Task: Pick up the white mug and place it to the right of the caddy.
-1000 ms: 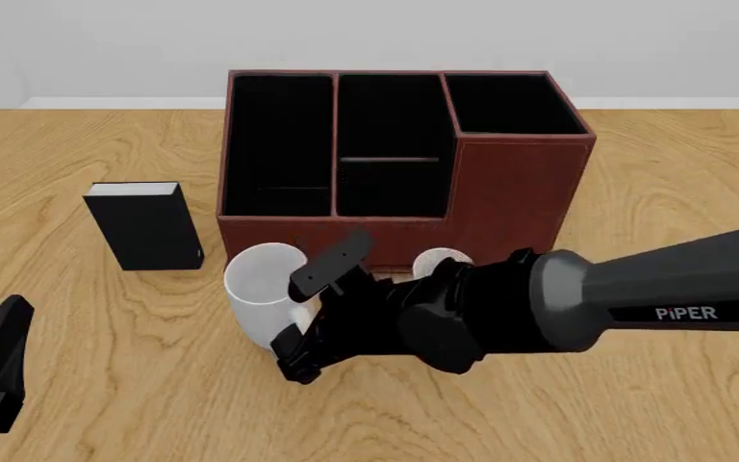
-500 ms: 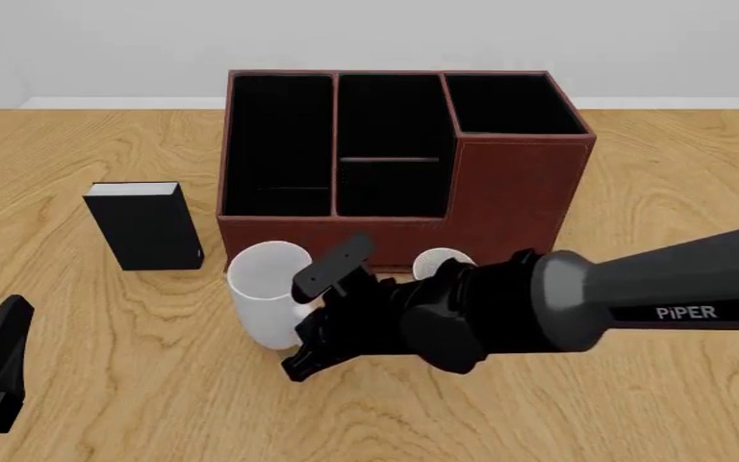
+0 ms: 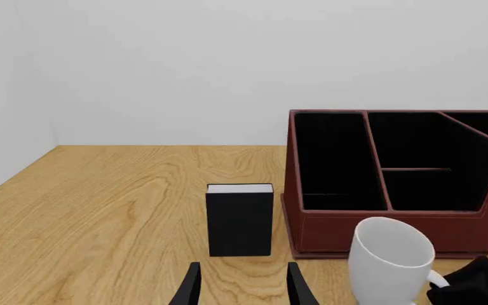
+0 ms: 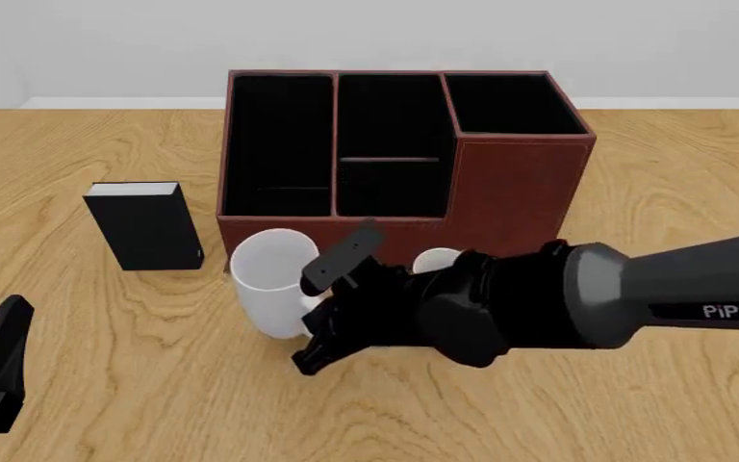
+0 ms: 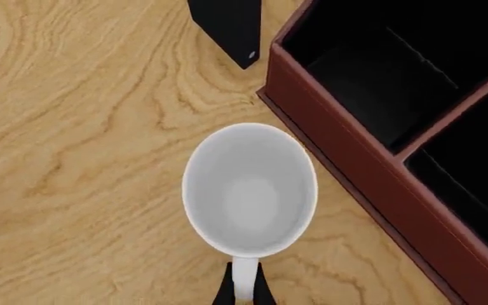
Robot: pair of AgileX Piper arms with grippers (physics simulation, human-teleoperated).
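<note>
right pincer (image 4: 322, 325) clenched on white mug (image 4: 272, 281) handle | left pincer (image 3: 242, 286) released, tips in view

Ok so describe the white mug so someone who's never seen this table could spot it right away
Find the caddy, the big reddish-brown box with three black compartments. The white mug is just in front of its left part, with the right gripper at its handle. It is plain glossy white, unlike the upright black box further left.
</note>
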